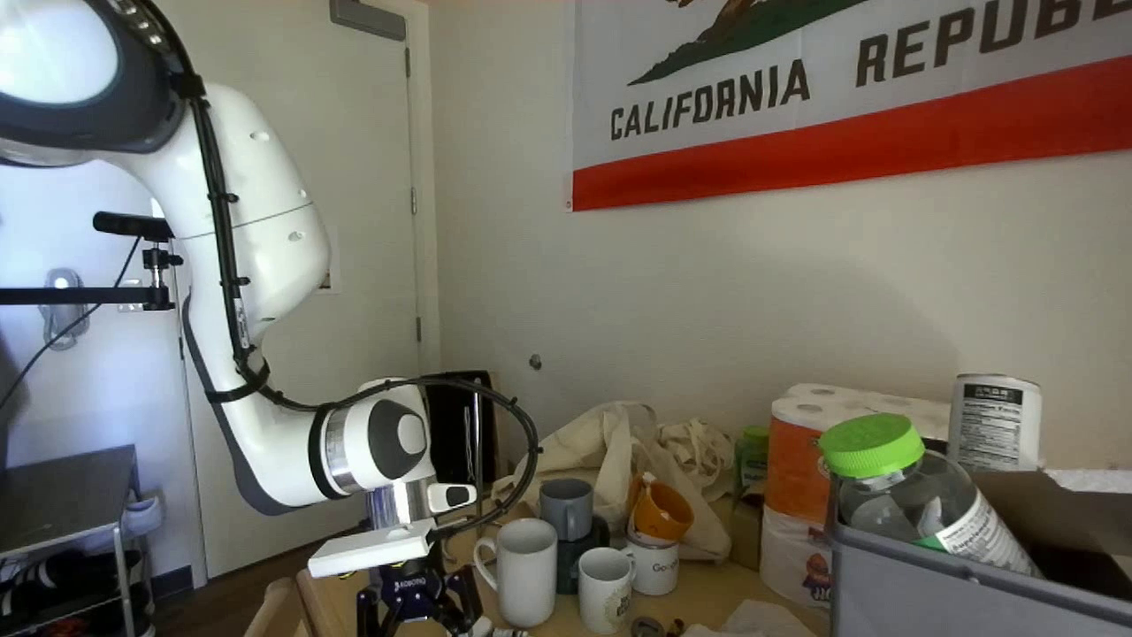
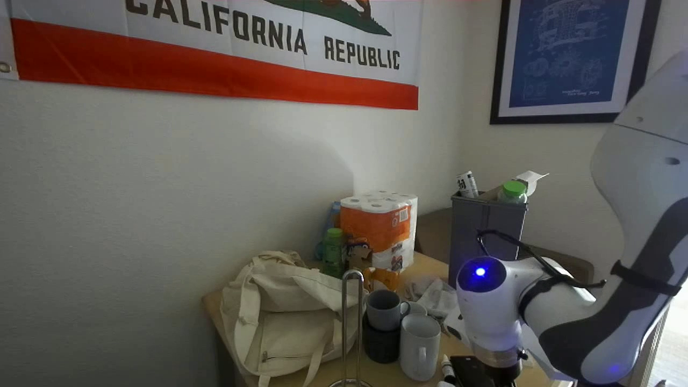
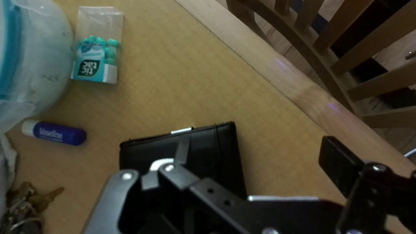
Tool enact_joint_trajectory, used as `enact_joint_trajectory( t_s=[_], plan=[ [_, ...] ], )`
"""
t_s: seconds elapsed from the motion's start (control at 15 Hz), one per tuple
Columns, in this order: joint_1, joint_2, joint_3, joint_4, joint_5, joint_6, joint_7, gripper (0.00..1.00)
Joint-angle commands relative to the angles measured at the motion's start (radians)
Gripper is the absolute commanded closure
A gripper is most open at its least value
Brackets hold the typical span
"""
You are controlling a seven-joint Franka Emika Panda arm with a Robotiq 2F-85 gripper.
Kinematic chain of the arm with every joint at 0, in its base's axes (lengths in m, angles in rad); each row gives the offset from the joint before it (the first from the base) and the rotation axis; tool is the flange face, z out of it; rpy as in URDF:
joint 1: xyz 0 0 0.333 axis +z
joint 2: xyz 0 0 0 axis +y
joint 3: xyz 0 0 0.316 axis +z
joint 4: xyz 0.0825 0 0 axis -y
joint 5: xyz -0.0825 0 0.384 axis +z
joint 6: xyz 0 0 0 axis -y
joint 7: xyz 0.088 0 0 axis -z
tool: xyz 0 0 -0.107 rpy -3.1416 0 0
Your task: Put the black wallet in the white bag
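"How does the black wallet (image 3: 203, 149) look?"

"Squarish, with slightly rounded corners, lying flat on the wooden table (image 3: 156, 81) near its pale edge. In the wrist view its face has a soft, dull sheen, rather like leather, though I can't swear to the material."

"Any marks?"

"A thin seam runs down near its right-hand side, and a silvery strip (image 3: 182, 130) peeps out along the top edge. That edge slants up toward the right. The lower part is hidden behind the gripper (image 3: 256, 162)."

"And the fingers (image 3: 339, 164)?"

"Spread well apart. One crosses in front of the wallet in that view; the other stands off to the right, with bare wood behind it. Whether the nearer one touches the wallet I can't tell."

"What else is by it?"

"A blue Vaseline lip balm (image 3: 55, 133) near its left side, a clear Tic Tac box (image 3: 97, 45) farther up, and keys (image 3: 29, 211), partly cut off, down in the corner."

"And the cream canvas tote bag (image 2: 290, 306)?"

"It's on the same table, seen in both exterior views: slumped, creased, its straps hanging loose, with a grey mug (image 2: 384, 312) stacked on a dark cup (image 2: 381, 343) close by. The wallet lies outside the bag."
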Motion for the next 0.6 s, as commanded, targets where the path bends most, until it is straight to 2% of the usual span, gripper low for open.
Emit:
enact_joint_trajectory(
  t_s=[0.0,0.27,0.53],
  plan=[
    [0.032,0.062,-0.046,0.048,-0.096,0.052,0.076,0.00],
    [0.041,0.103,-0.081,0.103,-0.209,0.092,0.144,0.00],
    [0.037,0.127,-0.083,0.120,-0.274,0.120,0.190,0.00]
  ],
)
